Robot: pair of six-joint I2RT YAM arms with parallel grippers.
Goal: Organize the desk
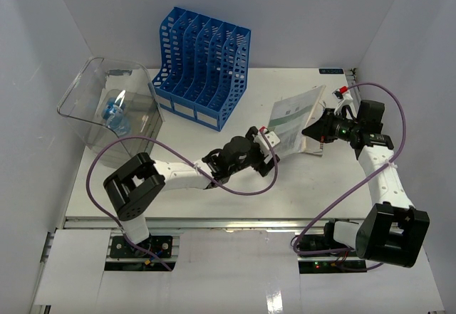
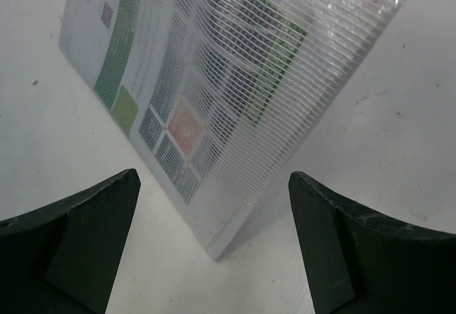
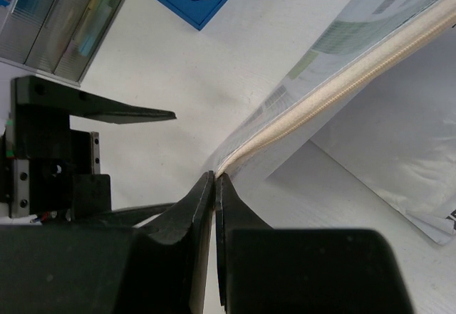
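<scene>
A clear mesh zip pouch (image 1: 296,118) with green-printed papers inside hangs tilted in the air above the white desk (image 1: 299,186), right of centre. My right gripper (image 1: 311,130) is shut on its zipper edge, seen closely in the right wrist view (image 3: 214,177), where the pouch (image 3: 342,79) rises up and to the right. My left gripper (image 1: 269,143) is open at the pouch's near-left corner. In the left wrist view the pouch (image 2: 214,79) has its lower corner between the open fingers (image 2: 214,177), touching neither.
A blue file rack (image 1: 203,65) stands at the back centre. A clear plastic bin (image 1: 114,107) holding a blue object (image 1: 115,112) sits at the back left. A white sheet (image 3: 399,157) lies under the pouch. Purple cables loop over the desk. White walls surround it.
</scene>
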